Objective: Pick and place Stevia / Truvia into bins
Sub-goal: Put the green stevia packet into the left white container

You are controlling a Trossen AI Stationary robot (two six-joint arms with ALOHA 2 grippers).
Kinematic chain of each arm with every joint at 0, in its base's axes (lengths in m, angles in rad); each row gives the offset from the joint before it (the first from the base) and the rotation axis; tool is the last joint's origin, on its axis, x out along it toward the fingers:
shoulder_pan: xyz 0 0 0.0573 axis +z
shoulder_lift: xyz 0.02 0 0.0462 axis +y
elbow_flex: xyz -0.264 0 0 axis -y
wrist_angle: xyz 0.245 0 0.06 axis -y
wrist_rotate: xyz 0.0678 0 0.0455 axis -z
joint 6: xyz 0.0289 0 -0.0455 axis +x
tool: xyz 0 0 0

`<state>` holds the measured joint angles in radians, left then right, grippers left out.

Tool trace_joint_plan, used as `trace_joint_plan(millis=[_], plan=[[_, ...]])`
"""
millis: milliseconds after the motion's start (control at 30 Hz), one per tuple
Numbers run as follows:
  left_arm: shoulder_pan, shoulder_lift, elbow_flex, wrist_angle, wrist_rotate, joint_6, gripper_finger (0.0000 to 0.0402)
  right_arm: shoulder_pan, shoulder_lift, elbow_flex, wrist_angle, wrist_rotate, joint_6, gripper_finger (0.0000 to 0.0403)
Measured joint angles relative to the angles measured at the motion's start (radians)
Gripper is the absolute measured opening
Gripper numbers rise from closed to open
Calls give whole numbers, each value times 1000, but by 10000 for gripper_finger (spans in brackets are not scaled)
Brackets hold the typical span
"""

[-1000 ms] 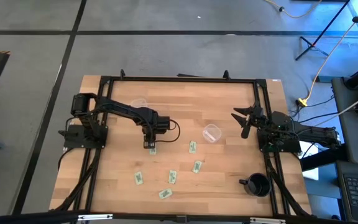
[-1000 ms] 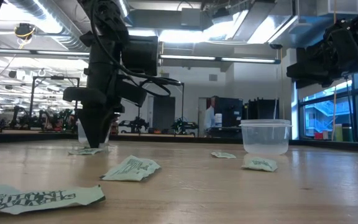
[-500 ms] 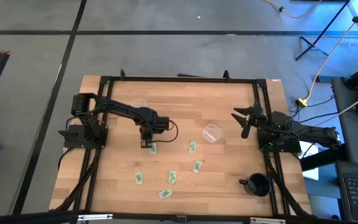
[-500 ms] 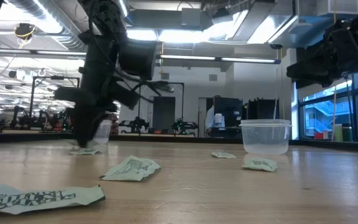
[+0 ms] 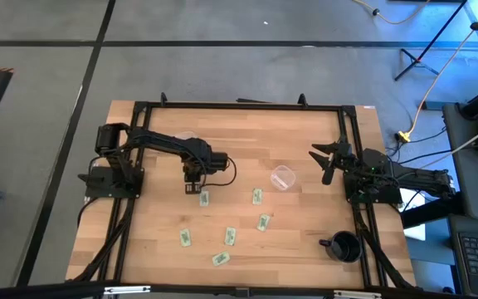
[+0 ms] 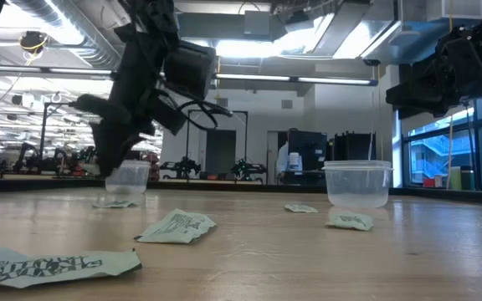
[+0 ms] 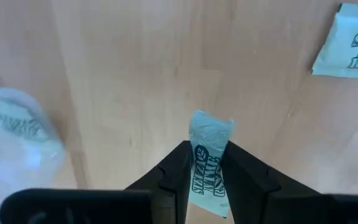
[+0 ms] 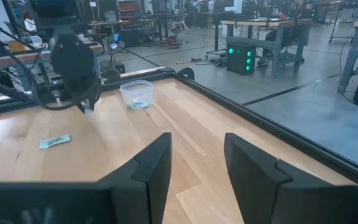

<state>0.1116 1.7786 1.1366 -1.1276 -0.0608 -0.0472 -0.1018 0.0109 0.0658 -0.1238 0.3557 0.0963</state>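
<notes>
My left gripper hangs just above the table's middle left, shut on a green-and-white Stevia packet; the low view shows the left gripper tilted, in front of a clear cup. That cup holds a packet. A second clear cup stands right of centre. Several packets lie flat on the wood: one beside the gripper, others nearer. My right gripper waits open at the right edge. My left gripper pinches the packet between its two fingers, across its width. The packet's free end sticks out past the fingertips, slightly crumpled. The fingers come from above, slanting. The packet is lifted clear of the table.
A black mug stands at the near right corner. A black frame runs round the table. Bare wood lies between the two cups and along the far edge. My right gripper looks across the table at the left arm.
My left gripper rose from the table beside a lying packet, carrying one packet up with it, tipped from upright to slanting, and shifted a little toward the far left, nearer the left cup. The packet beside it stayed on the wood.
</notes>
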Motion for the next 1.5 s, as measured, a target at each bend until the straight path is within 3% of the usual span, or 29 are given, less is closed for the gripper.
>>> trace_joint_plan(millis=[300, 567, 667, 967, 1500], plan=[[103, -112, 41, -59, -13, 16, 82, 0, 0, 0, 0, 0, 3, 152], [210, -333, 41, -23, -191, -30, 86, 0, 0, 0, 0, 0, 1, 152], [251, -365, 34, 47, -198, -41, 86, 0, 0, 0, 0, 0, 1, 152], [347, -345, -52, 143, -126, 32, 86, 0, 0, 0, 0, 0, 3, 152], [438, -314, -199, 335, -140, 66, 84, 0, 0, 0, 0, 0, 3, 152]])
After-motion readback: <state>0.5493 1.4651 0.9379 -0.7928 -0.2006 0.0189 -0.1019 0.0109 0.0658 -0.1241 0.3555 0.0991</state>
